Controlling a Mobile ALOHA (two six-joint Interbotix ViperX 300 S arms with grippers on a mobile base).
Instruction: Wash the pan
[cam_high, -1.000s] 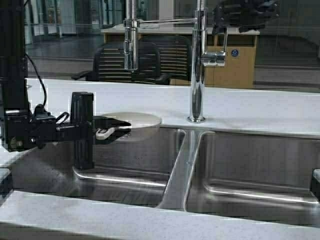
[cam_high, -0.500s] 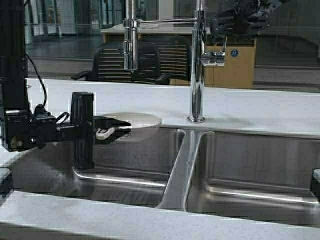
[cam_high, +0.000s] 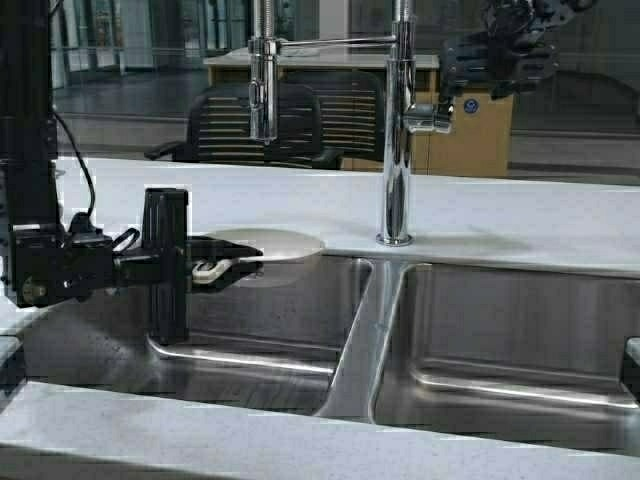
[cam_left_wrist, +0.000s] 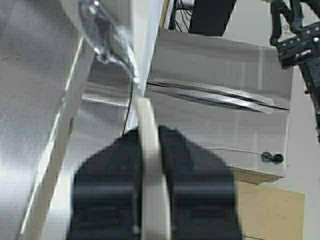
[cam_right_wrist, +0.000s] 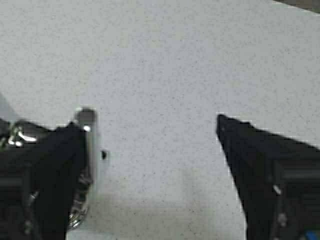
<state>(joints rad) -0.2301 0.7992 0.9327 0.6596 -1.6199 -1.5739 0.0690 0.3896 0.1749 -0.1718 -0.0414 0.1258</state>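
The pan (cam_high: 278, 244), small, round and cream-white, hangs level over the back of the left sink basin (cam_high: 110, 340). My left gripper (cam_high: 222, 266) is shut on its short white handle (cam_left_wrist: 150, 170), which shows edge-on between the two black fingers (cam_left_wrist: 115, 185) in the left wrist view. My right gripper (cam_high: 497, 62) is up high beside the faucet's side lever (cam_high: 430, 117). In the right wrist view the right gripper (cam_right_wrist: 150, 150) is open above the counter, with the chrome lever (cam_right_wrist: 89, 145) against one finger (cam_right_wrist: 50, 175). No water is running.
The tall chrome faucet (cam_high: 396, 150) stands behind the divider (cam_high: 358, 330), with its spray head (cam_high: 262, 90) above the pan. The right basin (cam_high: 520, 340) lies beside it. White counter (cam_high: 500, 215) runs behind and in front of the sinks.
My right gripper has moved down and a little right, closer to the faucet lever. The left gripper and the pan have barely moved.
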